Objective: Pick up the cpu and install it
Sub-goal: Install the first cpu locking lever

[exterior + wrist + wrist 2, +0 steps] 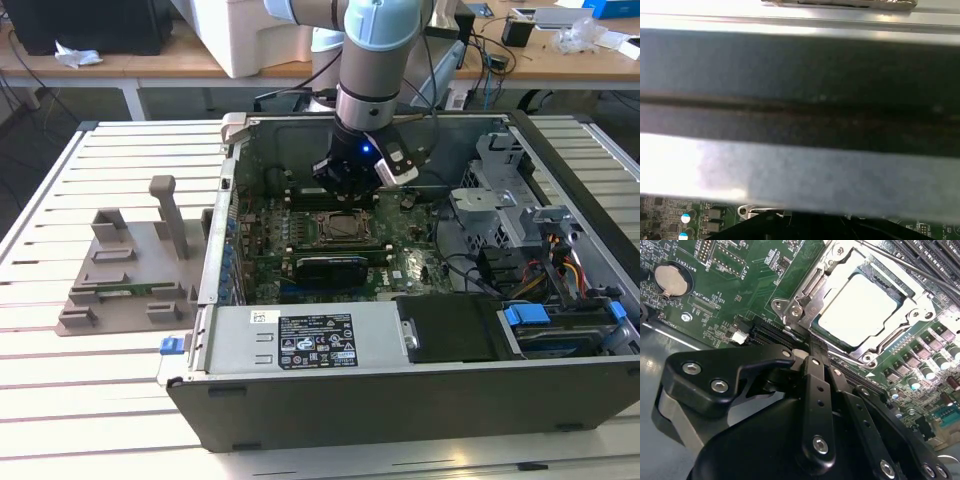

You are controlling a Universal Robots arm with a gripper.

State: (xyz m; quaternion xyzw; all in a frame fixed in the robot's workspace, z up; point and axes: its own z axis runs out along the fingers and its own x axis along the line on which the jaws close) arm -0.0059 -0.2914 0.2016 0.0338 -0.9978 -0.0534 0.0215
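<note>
The open dark grey metal computer case (420, 400) lies on the white slatted table (100, 390). Its green motherboard (400, 265) holds the metal socket frame (805, 300). Inside it sits the square silvery cpu (860, 307), in front of the black gripper (812, 347), whose fingers are narrow and hold nothing.

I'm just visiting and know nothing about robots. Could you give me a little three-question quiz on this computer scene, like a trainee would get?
1. True or false: the cpu lies in its socket on the motherboard.
2. The tool is: A) over the grey holder, B) inside the case, above the motherboard.
3. What colour is the motherboard?

Key: 1 true; 2 B; 3 green.
</note>
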